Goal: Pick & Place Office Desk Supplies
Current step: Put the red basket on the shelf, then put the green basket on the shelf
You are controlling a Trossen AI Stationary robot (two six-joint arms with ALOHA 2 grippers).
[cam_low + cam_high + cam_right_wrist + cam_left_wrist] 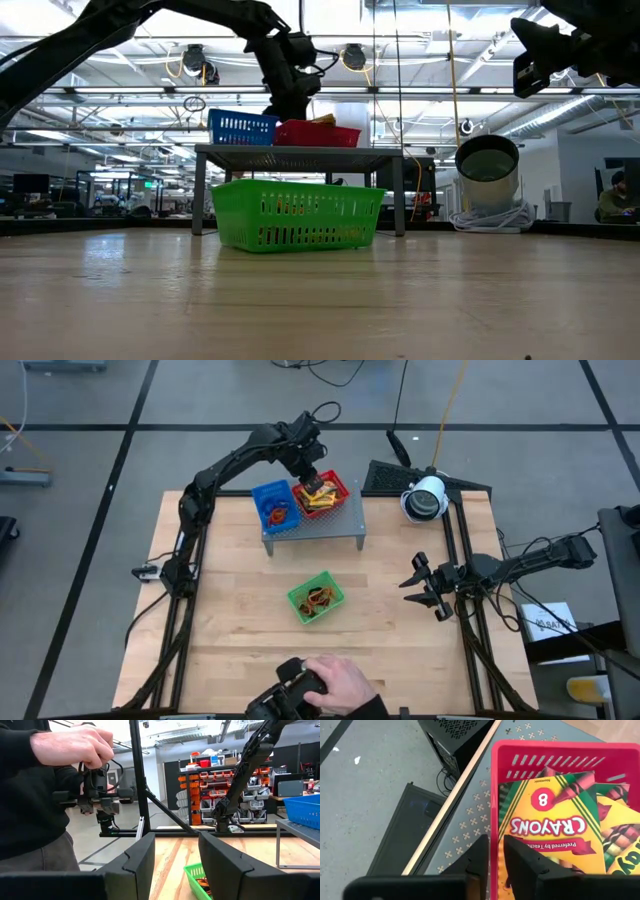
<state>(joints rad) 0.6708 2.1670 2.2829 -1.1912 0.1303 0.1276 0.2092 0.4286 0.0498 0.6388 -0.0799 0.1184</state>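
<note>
Left gripper (495,857) straddled the red tray's (495,795) wall, fingers slightly parted.
Crayon packets (552,827) lay inside; right gripper (428,586) hovered open.

Two dark jointed arms; angular matte-black pincer fingers (227,865).

We see yellow-and-green crayon packets (555,827) with red print in the red mesh tray (495,795); beside it, a blue tray (271,500).

1 camera looks straight down; 1 looks level across the table (320,300). Both show the green tray (316,597). 2 wrist cameras look past their fingers.
</note>
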